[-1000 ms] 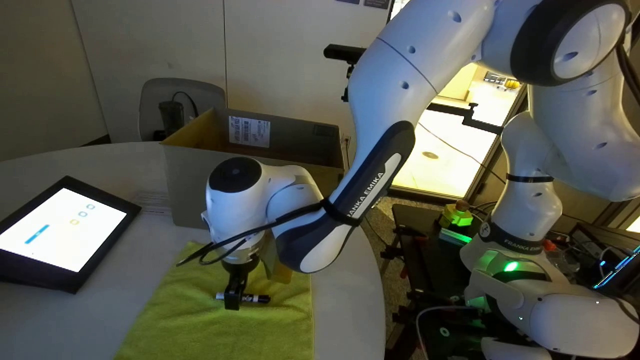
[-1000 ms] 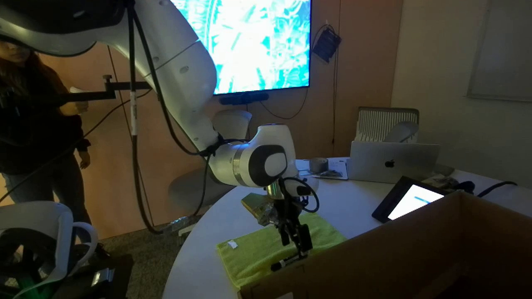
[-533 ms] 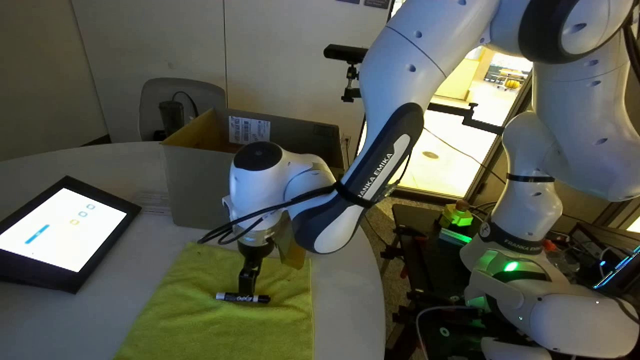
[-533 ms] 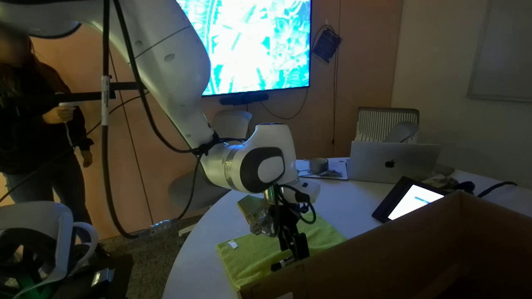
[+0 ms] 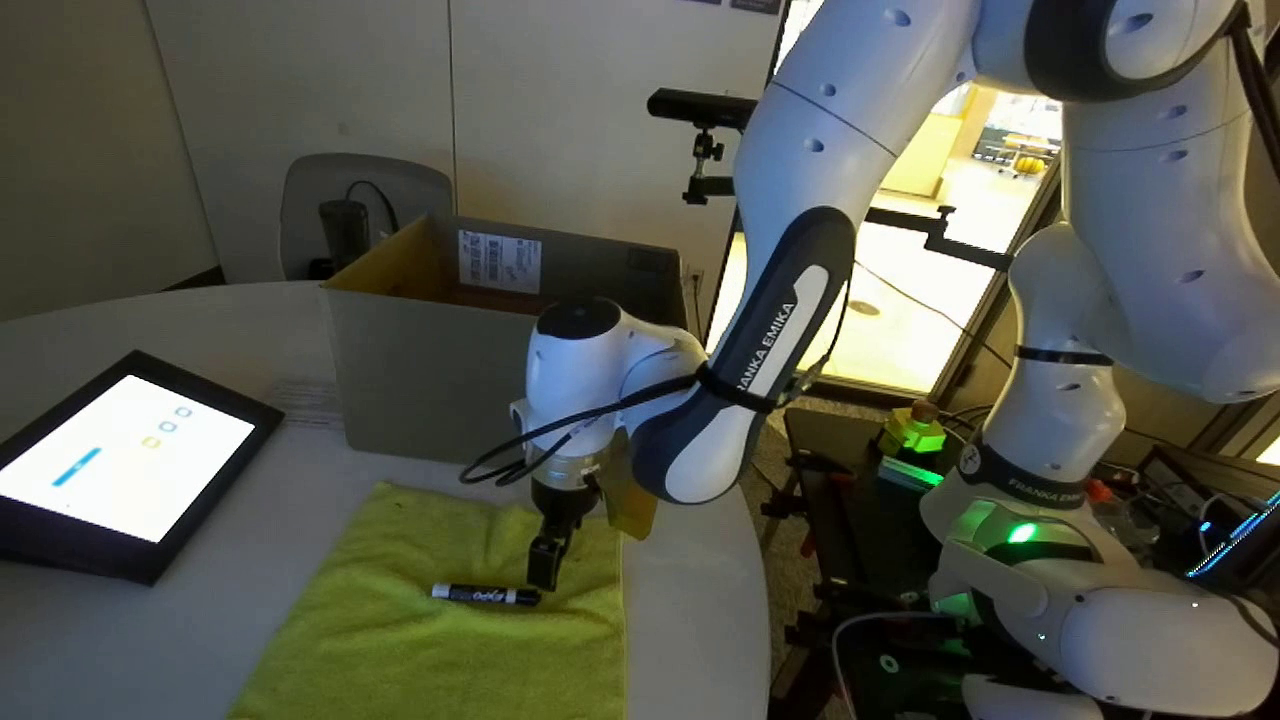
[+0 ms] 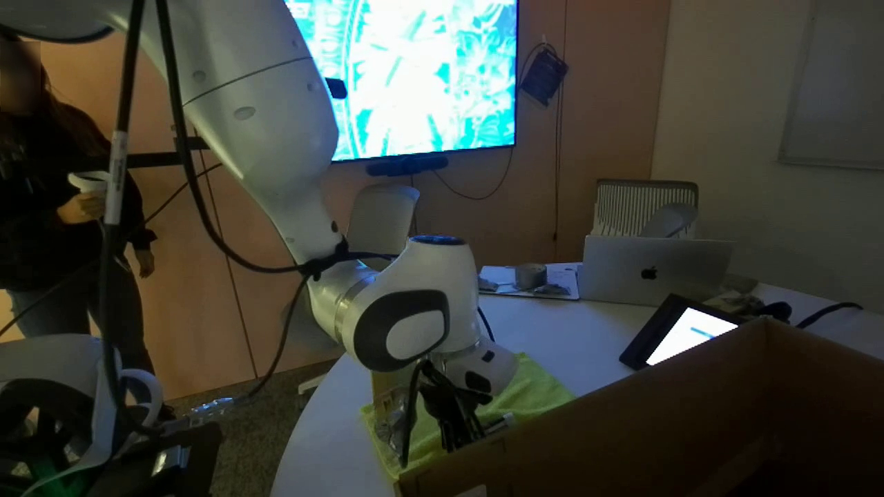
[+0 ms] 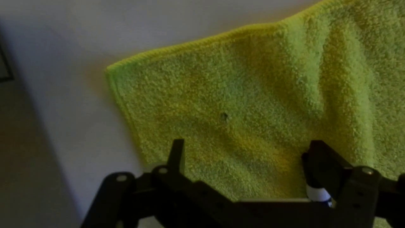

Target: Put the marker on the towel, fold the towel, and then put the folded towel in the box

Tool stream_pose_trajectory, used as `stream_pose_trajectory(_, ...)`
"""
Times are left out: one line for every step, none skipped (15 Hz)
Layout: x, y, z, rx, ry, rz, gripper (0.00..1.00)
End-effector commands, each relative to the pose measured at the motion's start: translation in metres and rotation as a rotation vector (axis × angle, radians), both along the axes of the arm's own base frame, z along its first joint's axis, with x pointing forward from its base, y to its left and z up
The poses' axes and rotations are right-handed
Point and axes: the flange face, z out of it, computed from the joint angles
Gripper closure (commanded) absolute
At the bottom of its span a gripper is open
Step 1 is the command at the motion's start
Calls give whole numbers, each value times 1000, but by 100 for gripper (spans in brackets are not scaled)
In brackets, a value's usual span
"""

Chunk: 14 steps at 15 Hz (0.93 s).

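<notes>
Pincer (image 7: 249,147): jaws wide apart, above the towel (image 5: 430,660)
Marker (image 5: 485,595): lying on the towel, partly hidden by one jaw in the wrist view
Towel: spread on the table (image 5: 690,620), rumpled
Box (image 5: 430,370): open-topped, standing near the towel

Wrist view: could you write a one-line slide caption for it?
Open gripper above a wrinkled yellow-green towel, one finger partly hiding the marker that lies there.
</notes>
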Motion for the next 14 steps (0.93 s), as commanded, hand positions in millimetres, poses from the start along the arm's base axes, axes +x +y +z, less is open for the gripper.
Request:
stream_pose_trajectory(-16, -19, -1, 63, -41, -26, 0)
stream_pose_trajectory(-18, -25, -4, 65, -53, -42, 0)
stream_pose_trajectory(-20, -31, -7, 70, -59, -58, 0)
stream_pose_trajectory(-23, -38, -9, 73, -65, -74, 0)
stream_pose_trajectory(-25, -44, -11, 75, -72, -88, 0)
stream_pose_trajectory(-27, -50, -11, 78, -77, -101, 0)
stream_pose_trajectory(-29, -55, -12, 84, -80, -115, 0)
stream_pose_trajectory(-30, -58, -14, 89, -81, -125, 0)
stream_pose_trajectory(-32, -61, -15, 95, -80, -135, 0)
stream_pose_trajectory(-33, -63, -17, 99, -78, -140, 0)
stream_pose_trajectory(-34, -64, -19, 104, -75, -143, 0)
stream_pose_trajectory(-36, -65, -20, 106, -72, -148, 0)
stream_pose_trajectory(-37, -65, -21, 111, -66, -152, 0)
stream_pose_trajectory(-38, -65, -23, 113, -62, -155, 0)
